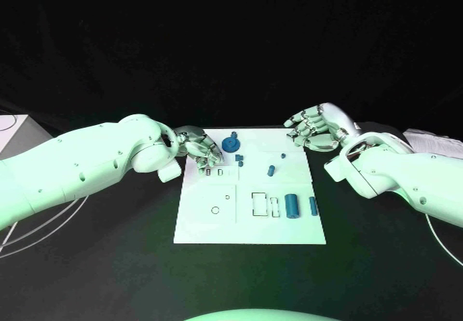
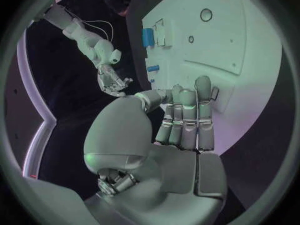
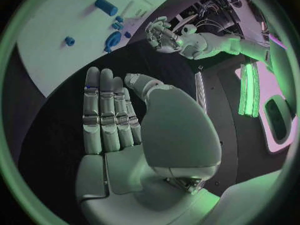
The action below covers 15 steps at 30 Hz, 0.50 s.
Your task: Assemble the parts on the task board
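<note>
task board (image 1: 198, 221) mid-surface, one | blue parts (image 1: 292, 206): eight or so, mostly 12 to 3 o'clock | left hand (image 1: 200, 148) at board's 10 o'clock edge, fingers apart, empty | right hand (image 1: 318, 128) at 1 o'clock, splayed, empty

The task board (image 1: 249, 224) is a white rectangular plate lying flat in the middle of the head view, with shallow outlined recesses and a small ring-shaped mark at its lower left. Near its upper edge sits a round blue part (image 1: 231, 144), with a small blue piece (image 1: 239, 158) and a short blue peg (image 1: 271, 170) just below it. Toward the right of centre, a thick blue cylinder (image 1: 293, 206) and a thinner blue pin (image 1: 314, 205) lie side by side, lengthwise up the frame.
</note>
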Available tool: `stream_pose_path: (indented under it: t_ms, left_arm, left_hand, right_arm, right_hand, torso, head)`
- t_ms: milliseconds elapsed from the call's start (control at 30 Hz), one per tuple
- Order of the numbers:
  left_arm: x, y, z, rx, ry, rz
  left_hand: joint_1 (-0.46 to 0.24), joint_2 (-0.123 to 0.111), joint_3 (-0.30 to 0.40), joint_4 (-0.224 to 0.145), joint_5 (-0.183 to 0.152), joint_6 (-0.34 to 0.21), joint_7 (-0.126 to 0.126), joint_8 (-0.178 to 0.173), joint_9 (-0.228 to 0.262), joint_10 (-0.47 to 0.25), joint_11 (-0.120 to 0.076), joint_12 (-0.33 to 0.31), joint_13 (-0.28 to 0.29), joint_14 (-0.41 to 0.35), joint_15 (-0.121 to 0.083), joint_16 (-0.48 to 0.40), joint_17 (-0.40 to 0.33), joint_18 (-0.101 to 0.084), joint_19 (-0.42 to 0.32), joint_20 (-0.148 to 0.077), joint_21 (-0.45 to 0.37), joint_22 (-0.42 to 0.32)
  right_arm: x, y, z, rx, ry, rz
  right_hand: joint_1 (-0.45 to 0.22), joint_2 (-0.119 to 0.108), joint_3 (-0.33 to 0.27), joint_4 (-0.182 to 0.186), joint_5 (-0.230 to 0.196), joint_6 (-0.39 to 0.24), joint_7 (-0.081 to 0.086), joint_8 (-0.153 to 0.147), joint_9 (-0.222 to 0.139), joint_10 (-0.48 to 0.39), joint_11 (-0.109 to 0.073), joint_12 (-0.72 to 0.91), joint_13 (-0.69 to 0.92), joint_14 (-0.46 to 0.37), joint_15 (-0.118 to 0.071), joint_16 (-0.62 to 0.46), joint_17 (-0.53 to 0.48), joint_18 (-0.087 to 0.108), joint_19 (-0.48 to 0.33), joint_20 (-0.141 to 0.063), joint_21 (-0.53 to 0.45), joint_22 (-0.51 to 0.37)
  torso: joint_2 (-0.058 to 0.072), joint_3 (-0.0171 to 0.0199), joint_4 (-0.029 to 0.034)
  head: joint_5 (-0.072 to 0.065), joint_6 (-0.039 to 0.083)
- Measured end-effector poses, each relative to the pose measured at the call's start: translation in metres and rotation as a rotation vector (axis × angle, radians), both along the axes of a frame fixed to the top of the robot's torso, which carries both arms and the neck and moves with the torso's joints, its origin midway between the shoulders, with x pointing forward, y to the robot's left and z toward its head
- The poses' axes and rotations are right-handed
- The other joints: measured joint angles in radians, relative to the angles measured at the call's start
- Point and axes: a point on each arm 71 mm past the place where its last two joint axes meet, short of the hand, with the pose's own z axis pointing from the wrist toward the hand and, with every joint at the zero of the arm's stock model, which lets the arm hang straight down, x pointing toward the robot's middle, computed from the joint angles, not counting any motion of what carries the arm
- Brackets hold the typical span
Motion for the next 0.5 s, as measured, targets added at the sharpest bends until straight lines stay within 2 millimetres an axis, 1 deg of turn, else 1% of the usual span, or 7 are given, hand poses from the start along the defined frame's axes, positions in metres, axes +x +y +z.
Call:
stream_pose_path:
  t_ms: [67,133,200,267,300,367,500]
  left_arm:
    - [-0.002,0.000,0.001,-0.024,-0.044,0.005]
    - [-0.003,-0.001,0.002,-0.051,-0.097,0.008]
    - [-0.005,-0.003,0.002,-0.068,-0.143,0.009]
    - [-0.006,-0.005,0.002,-0.080,-0.205,0.004]
    - [-0.006,-0.006,0.002,-0.081,-0.235,0.001]
    - [-0.006,-0.009,0.002,-0.075,-0.306,-0.008]
    - [-0.005,-0.017,0.000,-0.038,-0.435,-0.033]
  left_hand:
    - [0.026,-0.013,-0.032,0.001,-0.011,-0.003,0.006,-0.010,-0.013,-0.010,-0.003,-0.044,-0.045,-0.029,0.005,-0.038,-0.044,0.000,-0.012,0.001,-0.015,-0.007]
    - [0.044,-0.020,-0.048,0.009,-0.012,-0.013,0.016,-0.032,-0.041,-0.012,0.006,-0.077,-0.079,-0.043,0.012,-0.055,-0.064,0.000,-0.018,0.007,-0.026,-0.013]
    - [0.048,-0.022,-0.065,0.011,-0.012,-0.017,0.019,-0.041,-0.056,-0.018,0.012,-0.097,-0.100,-0.044,0.014,-0.056,-0.071,0.000,-0.018,0.007,-0.029,-0.016]
    - [0.053,-0.019,-0.082,0.010,-0.012,-0.017,0.019,-0.047,-0.071,-0.027,0.021,-0.129,-0.130,-0.055,0.025,-0.065,-0.079,0.000,-0.026,0.015,-0.037,-0.018]
    - [0.053,-0.019,-0.089,0.012,-0.012,-0.019,0.021,-0.051,-0.076,-0.030,0.024,-0.139,-0.141,-0.057,0.026,-0.065,-0.082,0.000,-0.026,0.015,-0.038,-0.019]
    - [0.060,-0.026,-0.103,0.011,-0.012,-0.024,0.026,-0.056,-0.089,-0.035,0.029,-0.163,-0.164,-0.064,0.026,-0.069,-0.089,0.000,-0.030,0.020,-0.041,-0.020]
    - [0.068,-0.035,-0.125,0.019,-0.018,-0.035,0.036,-0.068,-0.110,-0.046,0.040,-0.192,-0.196,-0.069,0.032,-0.069,-0.097,0.000,-0.035,0.024,-0.049,-0.024]
  right_arm:
    - [0.000,0.001,0.000,-0.026,-0.007,0.007]
    - [-0.001,0.002,-0.001,-0.054,-0.013,0.013]
    - [-0.001,0.003,-0.002,-0.074,-0.016,0.015]
    - [-0.001,0.003,-0.002,-0.096,-0.020,0.016]
    - [-0.001,0.003,-0.002,-0.104,-0.022,0.015]
    - [0.000,0.003,-0.003,-0.119,-0.024,0.012]
    - [0.000,0.003,-0.003,-0.138,-0.028,0.006]
  right_hand:
    - [0.000,0.000,-0.008,-0.008,0.000,0.011,-0.011,0.000,-0.005,0.024,-0.012,0.016,0.020,0.021,-0.014,0.035,0.029,0.000,0.016,-0.013,0.039,0.025]
    - [0.000,0.000,-0.010,-0.010,0.000,0.026,-0.015,0.000,-0.012,0.041,-0.024,0.039,0.054,0.033,-0.025,0.084,0.070,0.000,0.025,-0.022,0.086,0.058]
    - [0.000,0.000,-0.010,-0.010,0.000,0.034,-0.023,-0.007,-0.017,0.052,-0.031,0.067,0.087,0.041,-0.034,0.137,0.112,0.000,0.031,-0.029,0.129,0.089]
    - [-0.004,-0.005,-0.002,-0.013,0.000,0.038,-0.027,-0.011,-0.022,0.051,-0.032,0.102,0.137,0.038,-0.036,0.190,0.154,0.000,0.020,-0.039,0.169,0.121]
    - [-0.008,-0.008,0.005,-0.013,0.000,0.041,-0.024,-0.012,-0.024,0.048,-0.035,0.114,0.154,0.033,-0.041,0.206,0.167,0.000,0.014,-0.041,0.183,0.133]
    - [-0.010,-0.006,0.016,-0.009,0.000,0.041,-0.024,-0.016,-0.027,0.034,-0.040,0.137,0.194,0.012,-0.039,0.238,0.190,0.000,-0.008,-0.040,0.212,0.159]
    - [-0.022,-0.007,0.025,-0.011,0.000,0.041,-0.024,-0.020,-0.029,0.019,-0.035,0.155,0.231,0.004,-0.037,0.263,0.207,0.000,-0.020,-0.040,0.238,0.182]
  torso:
    - [0.000,0.0001,0.0001]
    - [0.000,0.0000,0.0003]
    - [0.000,0.0001,0.0008]
    - [0.000,0.0001,0.0007]
    - [0.001,0.0001,0.0007]
    - [0.001,-0.0002,0.0005]
    - [0.001,-0.0005,0.0001]
  head:
    - [-0.001,0.004]
    - [-0.003,0.009]
    - [-0.004,0.012]
    - [-0.004,0.016]
    - [-0.004,0.017]
    - [-0.004,0.020]
    - [-0.002,0.024]
